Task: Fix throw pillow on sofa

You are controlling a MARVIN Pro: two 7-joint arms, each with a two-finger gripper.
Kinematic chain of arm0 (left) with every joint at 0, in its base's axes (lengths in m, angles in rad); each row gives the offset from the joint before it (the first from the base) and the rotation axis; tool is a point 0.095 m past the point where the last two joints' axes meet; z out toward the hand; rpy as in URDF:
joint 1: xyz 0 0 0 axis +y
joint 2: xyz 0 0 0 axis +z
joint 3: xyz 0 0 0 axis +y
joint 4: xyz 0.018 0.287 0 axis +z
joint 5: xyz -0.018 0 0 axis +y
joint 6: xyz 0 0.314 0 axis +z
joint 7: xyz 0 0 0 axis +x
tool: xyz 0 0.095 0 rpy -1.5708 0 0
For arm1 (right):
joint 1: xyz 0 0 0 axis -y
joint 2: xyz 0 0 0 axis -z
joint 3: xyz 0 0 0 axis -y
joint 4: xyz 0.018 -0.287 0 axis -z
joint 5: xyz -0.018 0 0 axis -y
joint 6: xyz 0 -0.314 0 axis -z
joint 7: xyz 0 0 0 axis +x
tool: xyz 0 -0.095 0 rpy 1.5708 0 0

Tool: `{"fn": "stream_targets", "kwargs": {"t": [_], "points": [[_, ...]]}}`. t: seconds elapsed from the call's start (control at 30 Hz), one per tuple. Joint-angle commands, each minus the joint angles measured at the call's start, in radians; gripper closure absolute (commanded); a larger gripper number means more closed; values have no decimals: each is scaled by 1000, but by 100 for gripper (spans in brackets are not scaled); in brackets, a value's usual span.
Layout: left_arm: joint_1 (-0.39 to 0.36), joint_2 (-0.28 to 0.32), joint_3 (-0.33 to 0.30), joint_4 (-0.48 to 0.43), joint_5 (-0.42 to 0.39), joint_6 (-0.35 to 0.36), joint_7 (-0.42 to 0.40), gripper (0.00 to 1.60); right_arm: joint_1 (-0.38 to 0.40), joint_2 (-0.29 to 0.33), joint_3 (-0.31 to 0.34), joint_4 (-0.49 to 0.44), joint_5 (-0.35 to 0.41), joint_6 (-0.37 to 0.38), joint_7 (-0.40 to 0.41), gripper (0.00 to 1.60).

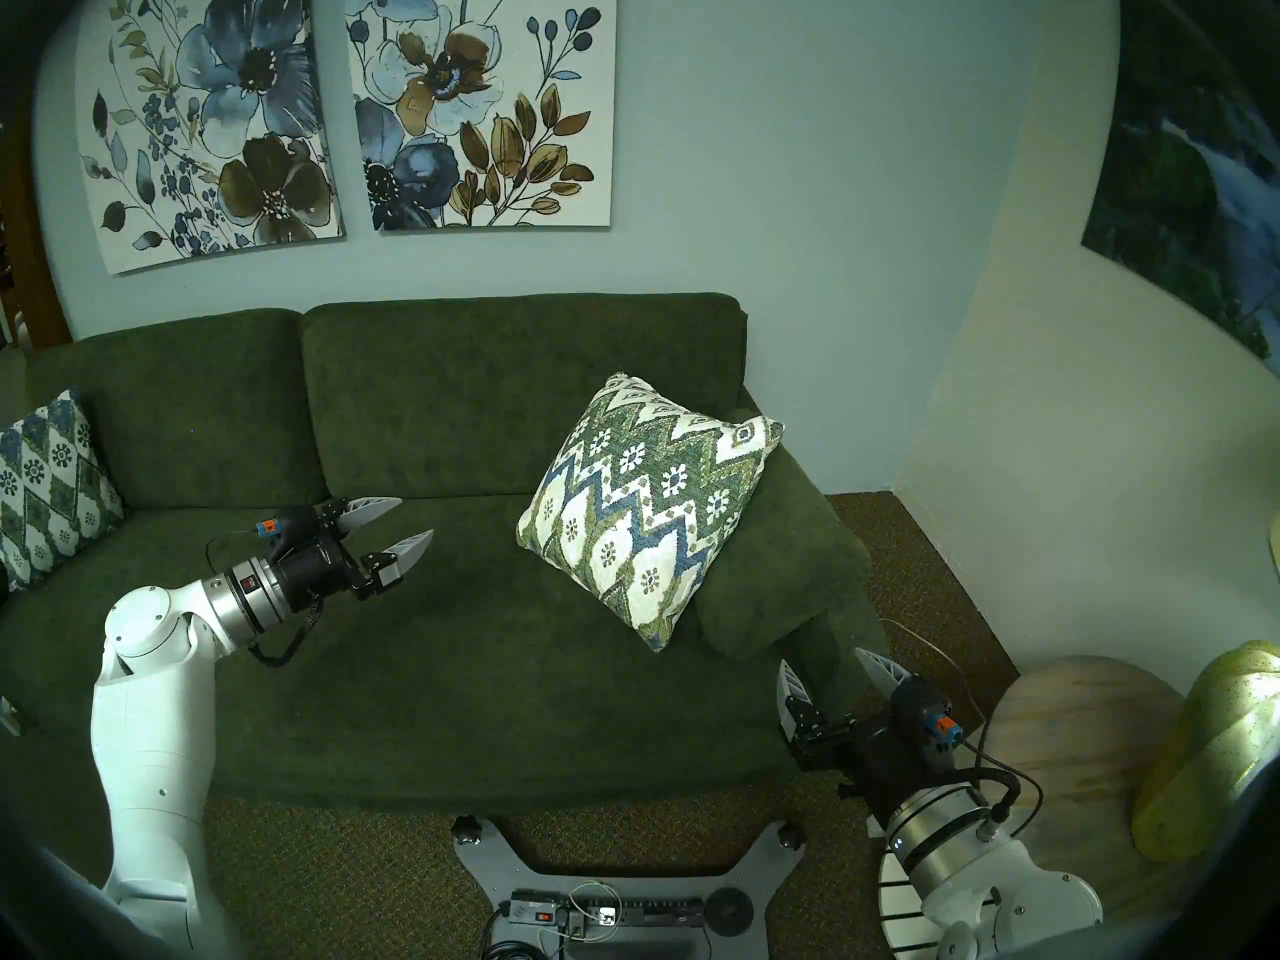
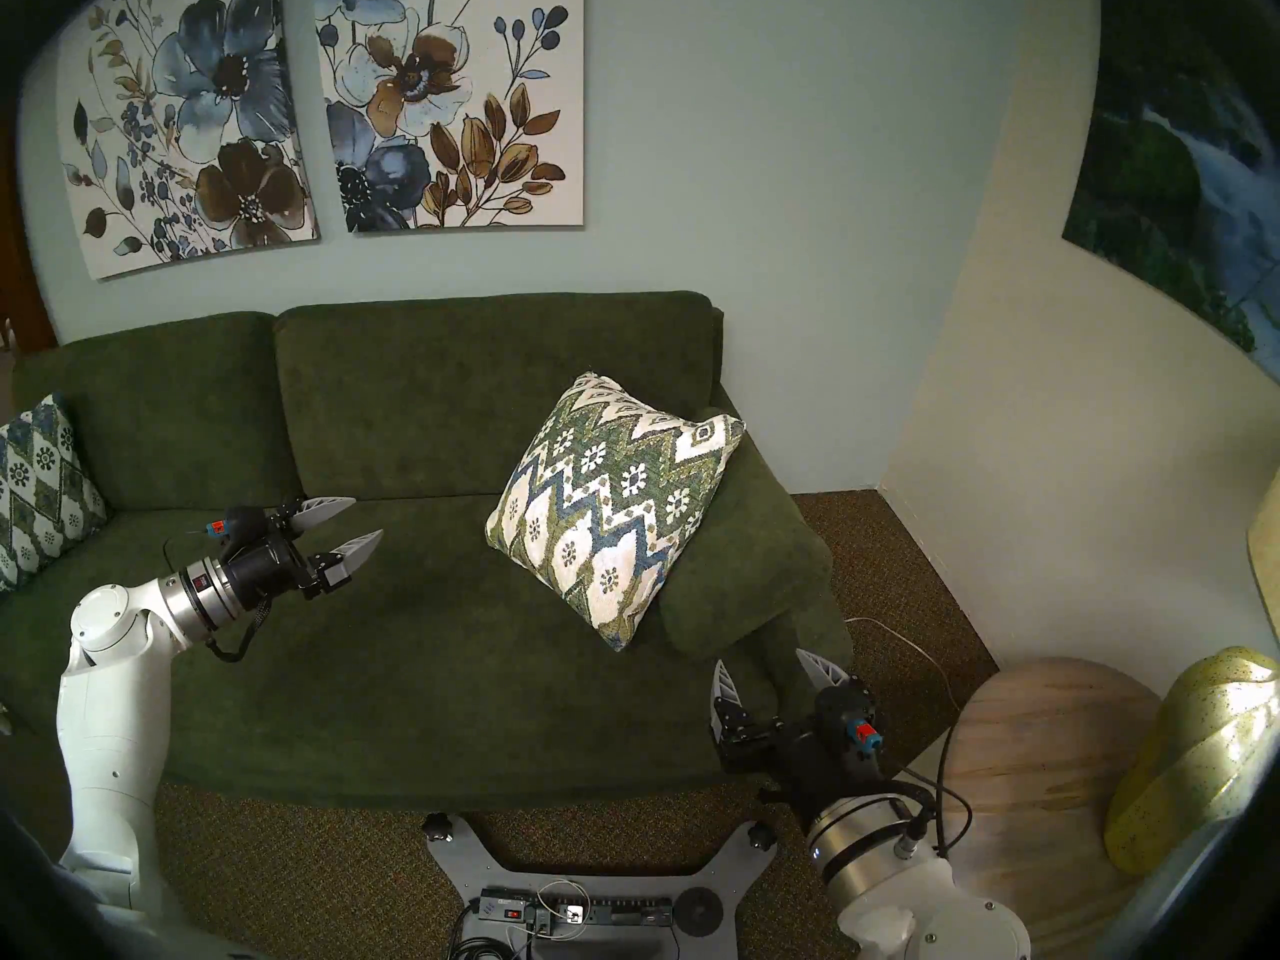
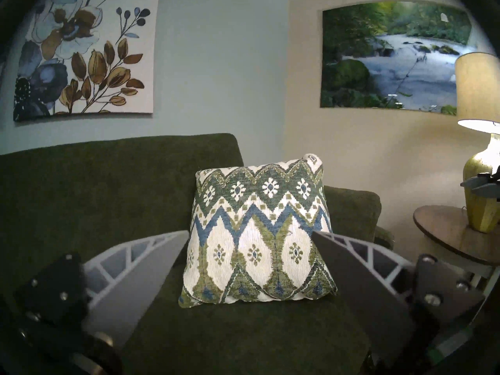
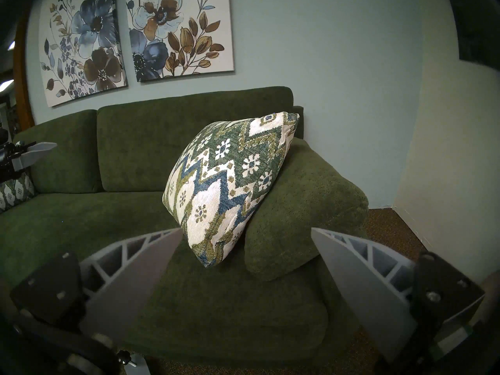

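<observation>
- Where it leans on the sofa's (image 1: 429, 647) right armrest (image 1: 783, 557), the throw pillow (image 1: 647, 505) shows a plump square face in cream, crossed by green and blue zigzags with small flower motifs.
- It stands tilted on one edge on the seat, its back propped against the armrest and one upper corner close to the back cushion (image 1: 519, 390); seen from the head views it reads as a diamond.
- The left end effector (image 1: 395, 522) hovers over the middle of the seat, well apart from the pillow, pointing toward it with its two fingers spread and nothing between them.
- The right end effector (image 1: 841, 678) sits low by the sofa's front right corner, near the armrest and below the pillow, also released and empty; it touches neither.
- In the left wrist view the pillow (image 3: 257, 231) is framed between the fingers, face on.
- A second patterned pillow (image 1: 45, 480) with a diamond lattice rests at the sofa's far left end.
- The sofa is dark green textured fabric, set against a pale blue-grey wall with two floral canvases (image 1: 346, 106).
- A river landscape picture (image 3: 392, 55) hangs on the cream side wall, above a round side tabletop (image 3: 446, 231) carrying a lit yellow-green lamp (image 3: 481, 204).
- Brown carpet (image 1: 332, 868) covers the floor.
</observation>
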Motion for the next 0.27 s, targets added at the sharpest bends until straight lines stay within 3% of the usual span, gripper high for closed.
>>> {"fn": "stream_targets", "kwargs": {"t": [0.0, 0.23], "points": [[-25, -3, -6, 8, -25, -42, -24, 0, -1, -1, -2, -16, 1, -1, 1, 0], [-28, -5, -7, 13, -25, -47, -30, 0, -1, -3, -1, -16, 0, -1, 4, 0]]}}
